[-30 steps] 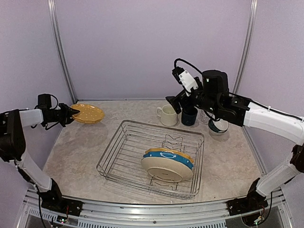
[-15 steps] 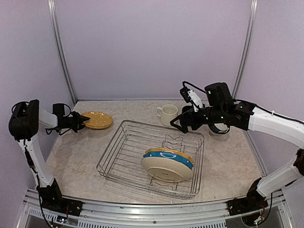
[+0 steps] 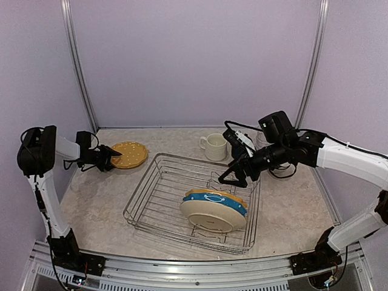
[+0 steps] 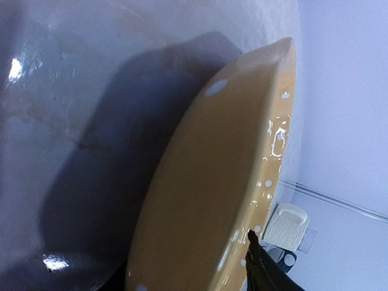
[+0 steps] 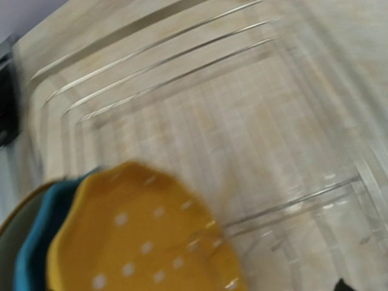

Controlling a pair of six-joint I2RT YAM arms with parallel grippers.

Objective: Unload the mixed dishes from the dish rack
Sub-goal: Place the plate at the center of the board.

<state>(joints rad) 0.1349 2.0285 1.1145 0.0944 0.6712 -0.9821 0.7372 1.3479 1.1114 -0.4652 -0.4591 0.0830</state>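
Observation:
The dish rack (image 3: 138,189) sits mid-table with a mustard yellow plate (image 3: 219,195), a blue-rimmed plate (image 3: 240,206) and a cream plate (image 3: 209,217) leaning together on its dividers. Another mustard yellow plate (image 3: 130,154) lies on the table left of the rack. My left gripper (image 3: 110,159) straddles its left rim. One finger (image 4: 259,264) shows by the rim and the other at the plate's underside. My right gripper (image 3: 230,177) hangs open over the rack's far right corner, just above the plates. The right wrist view looks down on the racked yellow plate (image 5: 139,242).
A cream mug (image 3: 213,147) stands behind the rack, and its handle side (image 4: 290,225) shows in the left wrist view. The right arm partly hides what stands to the mug's right. Metal frame posts (image 3: 79,66) rise at the back corners.
The left arm carried the yellow plate rightward and down onto the table beside the rack. The right gripper swung from the mugs down over the rack's far right corner.

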